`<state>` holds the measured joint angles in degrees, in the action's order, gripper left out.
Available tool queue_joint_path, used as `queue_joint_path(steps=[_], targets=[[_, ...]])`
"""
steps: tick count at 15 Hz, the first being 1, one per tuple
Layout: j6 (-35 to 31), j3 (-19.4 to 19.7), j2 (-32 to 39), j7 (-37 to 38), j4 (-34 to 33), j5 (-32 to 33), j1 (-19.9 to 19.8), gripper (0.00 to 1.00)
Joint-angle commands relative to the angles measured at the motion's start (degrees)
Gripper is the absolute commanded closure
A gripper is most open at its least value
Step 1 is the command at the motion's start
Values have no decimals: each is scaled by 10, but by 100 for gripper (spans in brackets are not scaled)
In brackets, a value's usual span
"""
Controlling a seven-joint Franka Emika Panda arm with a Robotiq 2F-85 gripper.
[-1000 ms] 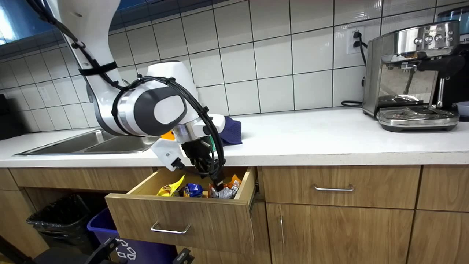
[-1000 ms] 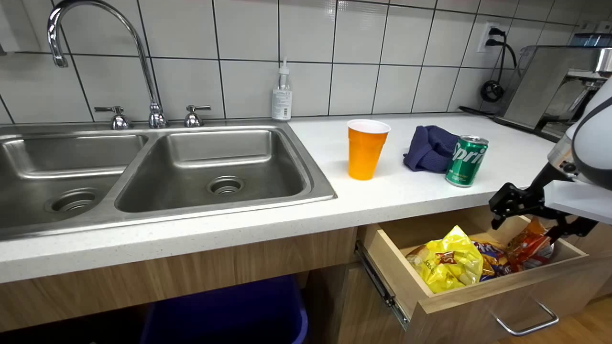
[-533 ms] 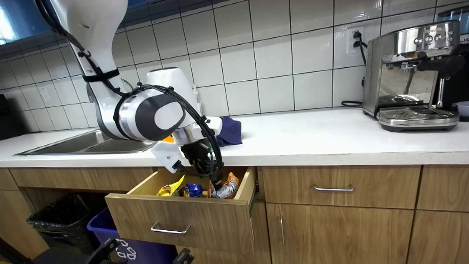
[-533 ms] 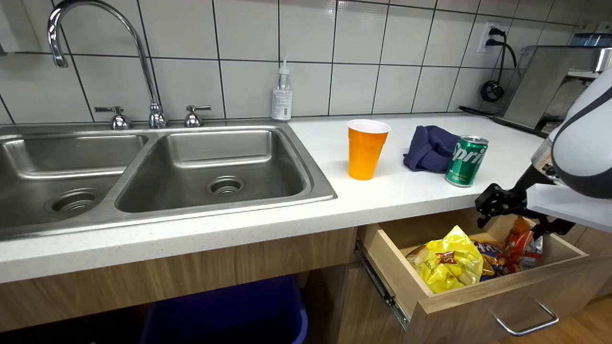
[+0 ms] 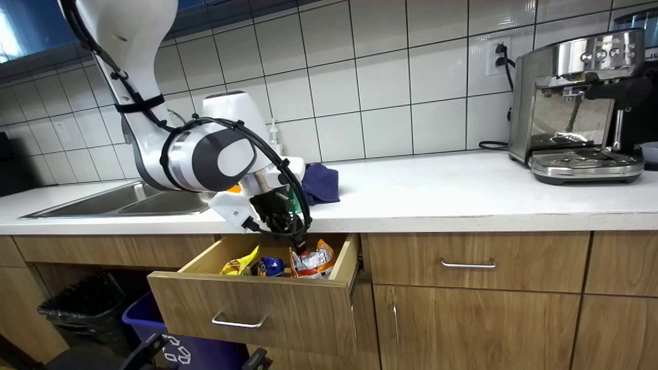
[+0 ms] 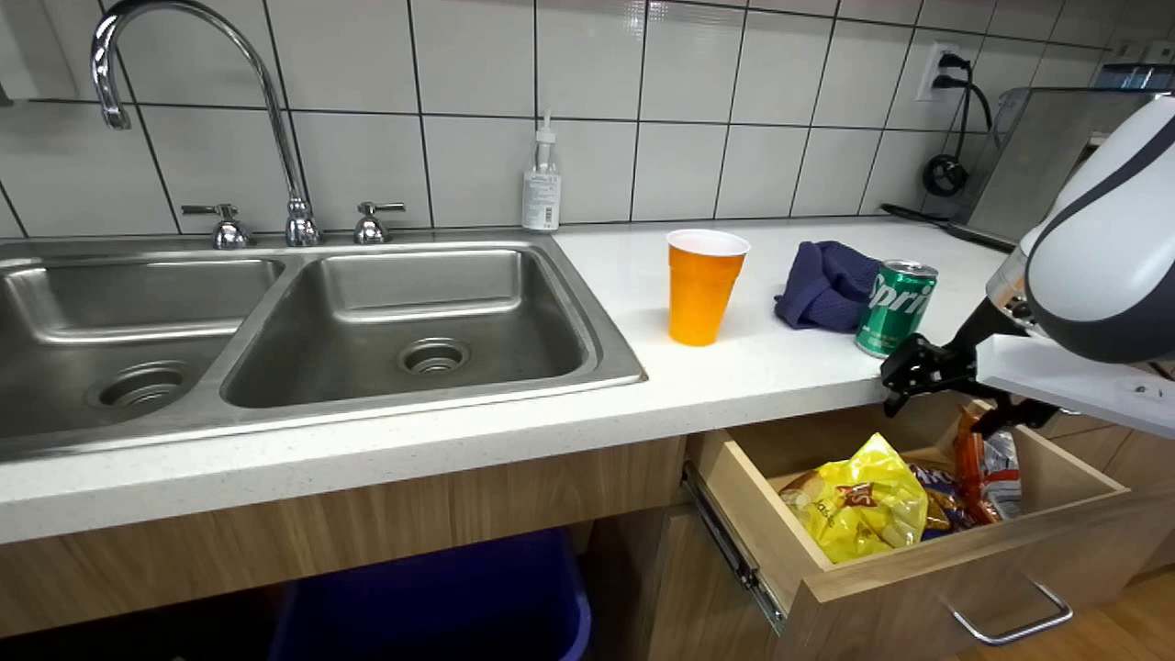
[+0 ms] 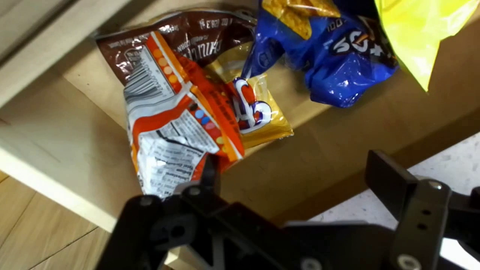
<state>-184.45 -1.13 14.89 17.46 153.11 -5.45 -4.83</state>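
Note:
My gripper (image 6: 936, 418) hangs over the pulled-out drawer (image 6: 1074, 551), jaws wide apart. Between the fingertips (image 7: 390, 180) in the wrist view there is only drawer wall and counter. One finger overlaps the edge of an orange, red and silver candy bag (image 7: 176, 123); whether it touches I cannot tell. That bag stands creased at one end of the drawer, over a brown and gold chip bag (image 7: 195, 30). Beside them lie a blue bag (image 7: 337, 71) and a yellow bag (image 6: 867, 500). The gripper's far side comes close to a green can (image 6: 898, 308) on the counter.
On the counter (image 6: 624, 285) stand an orange cup (image 6: 702, 285), a dark blue cloth (image 6: 822, 285) and a clear pump bottle (image 6: 542, 184). A steel sink (image 6: 615, 340) lies left, an espresso machine (image 5: 576, 103) right. A blue bin (image 5: 205, 354) sits below the drawer.
My gripper has shifted toward the can and cup. The orange candy bag has slid the same way toward the blue bag and now stands more upright, its silver back showing more.

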Motion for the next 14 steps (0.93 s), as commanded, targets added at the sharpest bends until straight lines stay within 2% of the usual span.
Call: queue_joint_path(steps=[1, 9, 14], targets=[[0, -47, -25, -12, 4, 6, -46, 0], [2, -148, -49, -17, 15, 4, -147, 0], [52, -178, -99, -17, 29, 1, -171, 0]])
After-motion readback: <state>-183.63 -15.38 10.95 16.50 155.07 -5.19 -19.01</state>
